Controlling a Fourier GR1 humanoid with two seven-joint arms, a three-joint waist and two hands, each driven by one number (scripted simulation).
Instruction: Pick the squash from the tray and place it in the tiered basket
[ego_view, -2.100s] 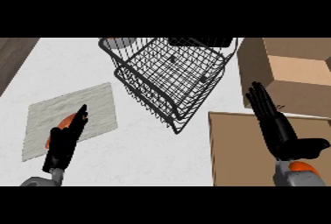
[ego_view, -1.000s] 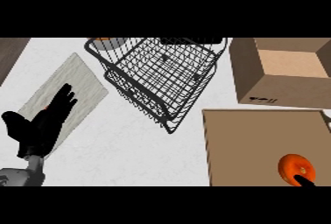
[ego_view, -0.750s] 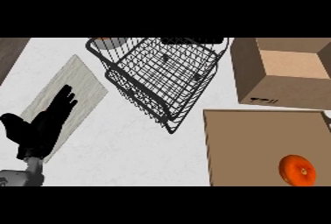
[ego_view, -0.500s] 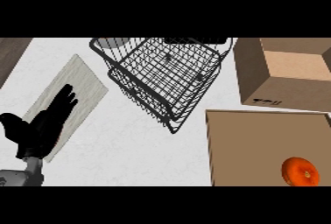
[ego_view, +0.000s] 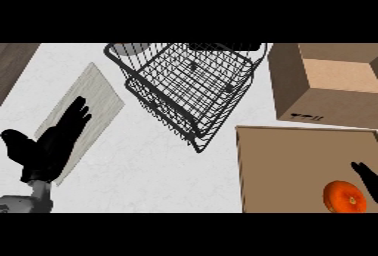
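Right hand (ego_view: 365, 174) back in frame, only fingertips visible, grip unclear, just above orange squash (ego_view: 345, 196) on brown tray (ego_view: 288, 165). Left hand (ego_view: 53, 142) open over mat (ego_view: 96, 95). Wire basket (ego_view: 188, 87) awaits; pick not started.

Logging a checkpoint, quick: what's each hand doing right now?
Left hand: open, holding nothing, over the mat.
Right hand: only fingers show at the edge; cannot tell.

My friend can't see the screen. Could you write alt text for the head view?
A black left hand, fingers straight, lies over a pale grey mat on a white counter. A black wire tiered basket stands at centre, an open cardboard box beyond on the right, and an orange squash on a flat brown box, with right hand fingertips showing beside it.
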